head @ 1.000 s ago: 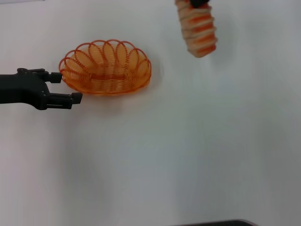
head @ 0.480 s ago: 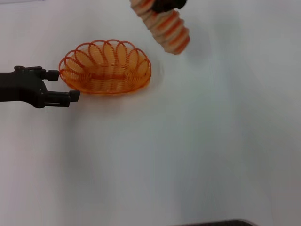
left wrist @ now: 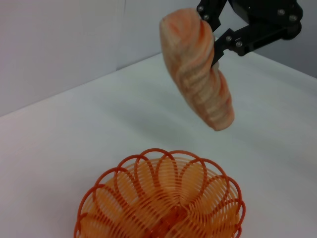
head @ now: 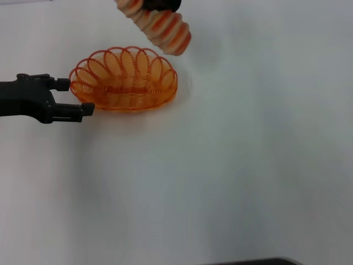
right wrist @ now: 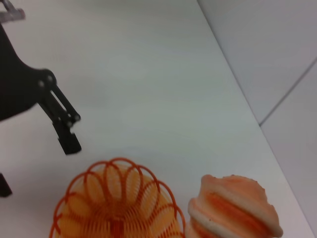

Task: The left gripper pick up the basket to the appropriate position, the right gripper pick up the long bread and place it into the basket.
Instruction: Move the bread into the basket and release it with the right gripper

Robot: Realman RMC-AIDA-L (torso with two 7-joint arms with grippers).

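Lab-style test bench: bare white tabletop (head: 231, 176), plain pale wall panels (left wrist: 59, 44) behind, nothing domestic.

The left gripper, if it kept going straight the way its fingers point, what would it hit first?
Probably the basket: the left gripper points at its near end, fingers open beside the rim. Depth is unclear, so the lower finger might slip past in front.

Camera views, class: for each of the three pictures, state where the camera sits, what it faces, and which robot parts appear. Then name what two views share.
Head view: above, looking down at the table; left gripper beside the basket, right gripper holding the long bread.
Left wrist view: low behind the basket, facing the hanging long bread and right gripper.
Right wrist view: above the bread, facing basket and left gripper.
All share basket and bread.
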